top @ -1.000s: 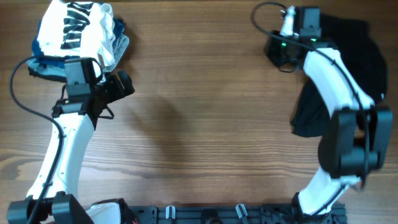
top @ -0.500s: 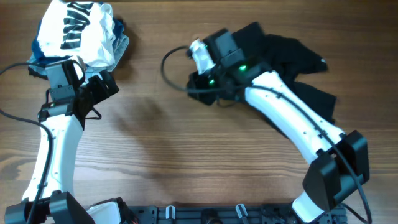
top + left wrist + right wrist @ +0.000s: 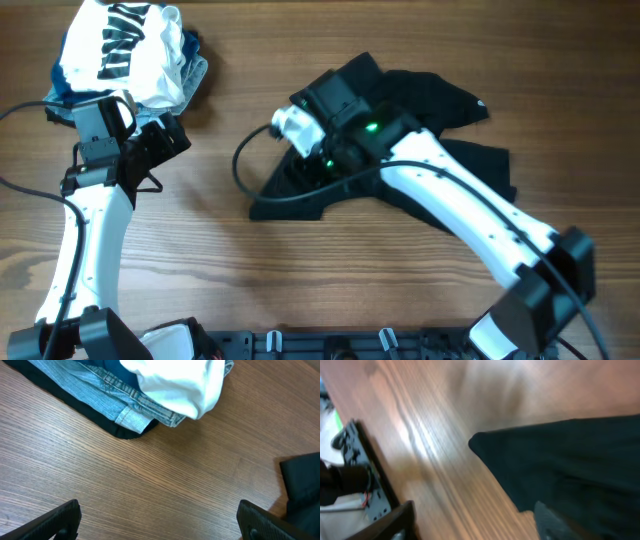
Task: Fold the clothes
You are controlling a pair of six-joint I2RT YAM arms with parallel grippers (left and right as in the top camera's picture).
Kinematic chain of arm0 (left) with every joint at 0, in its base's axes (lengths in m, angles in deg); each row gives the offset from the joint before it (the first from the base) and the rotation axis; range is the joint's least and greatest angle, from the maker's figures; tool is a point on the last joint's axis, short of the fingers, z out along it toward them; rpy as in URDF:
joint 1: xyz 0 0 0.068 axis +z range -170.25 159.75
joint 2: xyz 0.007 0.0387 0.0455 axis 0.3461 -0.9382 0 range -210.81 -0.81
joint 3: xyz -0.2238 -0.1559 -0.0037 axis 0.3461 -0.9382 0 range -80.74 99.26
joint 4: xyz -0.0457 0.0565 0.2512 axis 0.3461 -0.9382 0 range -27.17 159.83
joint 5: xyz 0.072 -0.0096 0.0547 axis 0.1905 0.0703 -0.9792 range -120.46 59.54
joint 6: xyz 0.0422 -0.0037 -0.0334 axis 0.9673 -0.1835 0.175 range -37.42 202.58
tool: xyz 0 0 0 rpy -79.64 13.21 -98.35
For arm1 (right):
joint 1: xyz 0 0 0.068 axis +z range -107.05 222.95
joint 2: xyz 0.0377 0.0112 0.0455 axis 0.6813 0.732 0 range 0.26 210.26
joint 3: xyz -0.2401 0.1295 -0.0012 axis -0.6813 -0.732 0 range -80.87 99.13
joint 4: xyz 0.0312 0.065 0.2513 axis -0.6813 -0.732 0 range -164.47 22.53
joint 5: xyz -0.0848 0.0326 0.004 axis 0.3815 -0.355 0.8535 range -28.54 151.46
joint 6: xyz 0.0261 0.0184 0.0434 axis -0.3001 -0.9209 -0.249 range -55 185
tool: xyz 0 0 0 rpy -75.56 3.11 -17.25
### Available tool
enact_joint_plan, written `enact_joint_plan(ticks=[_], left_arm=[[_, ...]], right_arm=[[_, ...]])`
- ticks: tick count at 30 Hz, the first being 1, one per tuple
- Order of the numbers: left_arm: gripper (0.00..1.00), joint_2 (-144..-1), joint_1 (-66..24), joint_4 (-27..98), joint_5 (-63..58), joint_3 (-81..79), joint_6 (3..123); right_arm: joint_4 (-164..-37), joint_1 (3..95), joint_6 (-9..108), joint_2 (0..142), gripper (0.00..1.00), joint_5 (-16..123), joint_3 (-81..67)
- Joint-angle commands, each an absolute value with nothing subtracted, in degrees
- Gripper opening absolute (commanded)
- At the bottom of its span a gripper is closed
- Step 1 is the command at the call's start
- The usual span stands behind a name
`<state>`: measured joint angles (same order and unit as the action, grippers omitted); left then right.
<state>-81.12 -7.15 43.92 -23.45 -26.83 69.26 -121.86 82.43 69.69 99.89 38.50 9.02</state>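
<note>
**We flatten the shirt before we fold it**

Our right gripper [image 3: 472,512] hangs with its fingers spread, pinching nothing as far as the blurred wrist view shows. It is over the left edge of the black T-shirt [image 3: 440,100], which lies crumpled in the middle of the table [image 3: 300,290]. Our left gripper [image 3: 159,515], also spread and empty, hovers near the white garment [image 3: 120,45] and the denim [image 3: 100,385]. We judge it best to take one hem corner each and pull the shirt flat.

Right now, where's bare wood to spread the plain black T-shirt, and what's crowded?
Freest: brown wooden table front-centre, bordered by the white left arm, the white right arm and the black T-shirt. Also a strip between the shirt and the white black-lettered garment. Crowded: far-left corner, centre-right.
</note>
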Motion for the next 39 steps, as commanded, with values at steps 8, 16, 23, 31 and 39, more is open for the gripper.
enact_joint_plan(ticks=[8,16,23,31,39], left_arm=[[1.00,-81.9,-17.8,43.3,-14.9,-25.8,75.0],[1.00,-90.7,-30.1,39.9,-20.2,-25.8,77.0],[0.87,-99.1,-31.3,34.1,-20.3,-25.8,79.2],[0.74,-100.7,-32.4,28.9,-17.0,-26.2,80.9],[0.77,-100.7,-34.5,29.8,-14.4,-27.6,80.9]], right_arm=[[-124.5,62.3,54.1,94.6,0.92,55.6,13.2],[-125.5,55.3,53.9,96.9,0.93,56.3,13.1],[-131.0,53.3,51.9,100.7,0.95,56.6,11.8],[-124.0,47.7,51.4,101.4,0.98,56.0,2.2],[-120.7,47.2,51.5,102.1,0.97,54.2,-1.8]])
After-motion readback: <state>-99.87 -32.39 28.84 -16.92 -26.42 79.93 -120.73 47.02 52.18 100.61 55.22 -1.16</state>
